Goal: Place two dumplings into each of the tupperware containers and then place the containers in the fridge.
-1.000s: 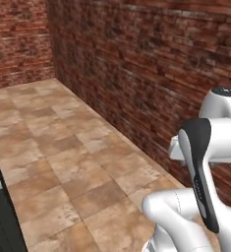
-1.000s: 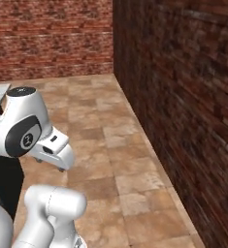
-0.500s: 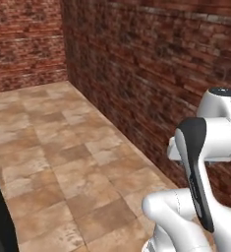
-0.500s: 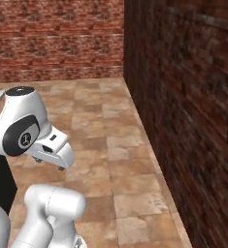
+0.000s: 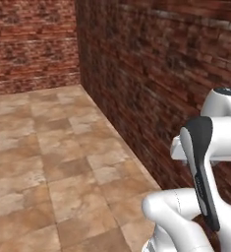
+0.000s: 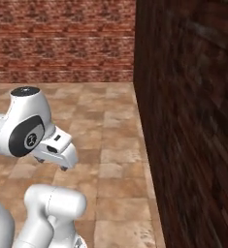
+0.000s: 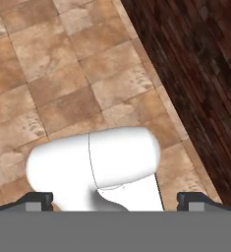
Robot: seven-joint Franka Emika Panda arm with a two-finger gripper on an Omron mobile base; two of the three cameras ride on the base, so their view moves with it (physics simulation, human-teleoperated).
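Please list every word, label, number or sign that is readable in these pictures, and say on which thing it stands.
None: there is no readable text anywhere. The brick wall and the tiled floor carry no writing, label or sign.

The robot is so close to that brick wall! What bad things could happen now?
1. The brick wall stands right beside the arm. If the base turns or rolls that way, the arm might scrape it.
2. The base faces a brick corner across floor tiles, so driving straight on probably leads to a dead end.
3. The end effector is open and empty, pointing at the floor, so no work is happening here.
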